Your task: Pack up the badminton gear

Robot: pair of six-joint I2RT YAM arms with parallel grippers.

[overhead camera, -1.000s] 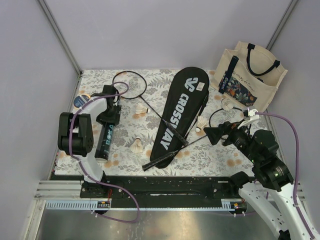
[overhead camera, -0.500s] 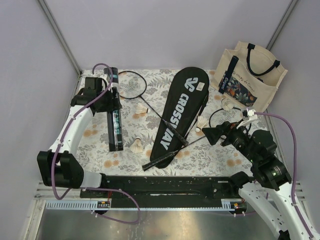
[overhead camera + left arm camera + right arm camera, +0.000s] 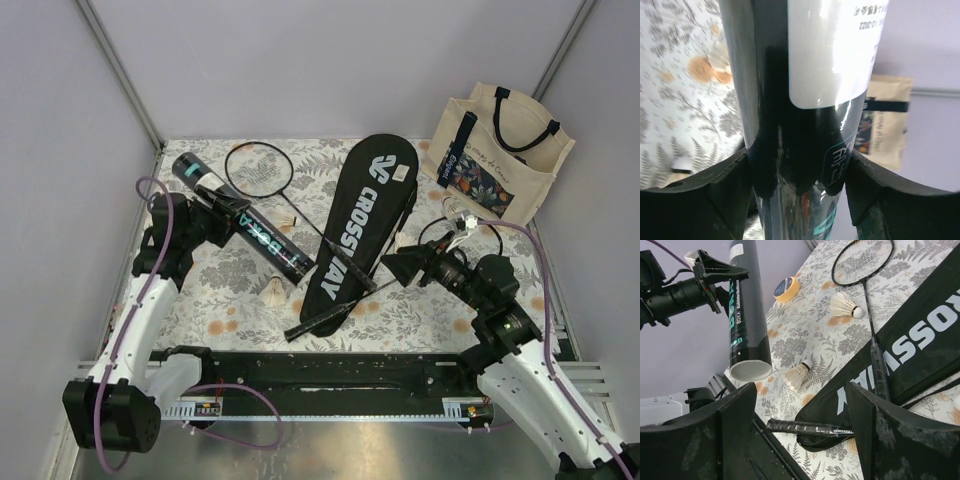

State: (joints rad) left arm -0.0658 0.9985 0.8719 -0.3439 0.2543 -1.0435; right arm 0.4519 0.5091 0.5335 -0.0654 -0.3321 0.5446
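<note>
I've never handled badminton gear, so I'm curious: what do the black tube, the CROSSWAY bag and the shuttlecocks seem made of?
Black tube: glossy, probably plastic or coated card, given its sharp highlights. CROSSWAY bag: matte fabric, likely nylon; it lies soft and flat, print on top. Shuttlecock: white ribbed skirt, seemingly feathers, on a rounded pale base, perhaps cork.

- Racket bag [image 3: 358,225]: mid surface [image 3: 420,310].
- Tube [image 3: 245,222]: left of bag.
- Shuttlecock [image 3: 275,291]: left of bag's near end.
- Racket [image 3: 881,372]: handle across bag.
- Tote bag [image 3: 500,150]: behind-right of bag.
</note>
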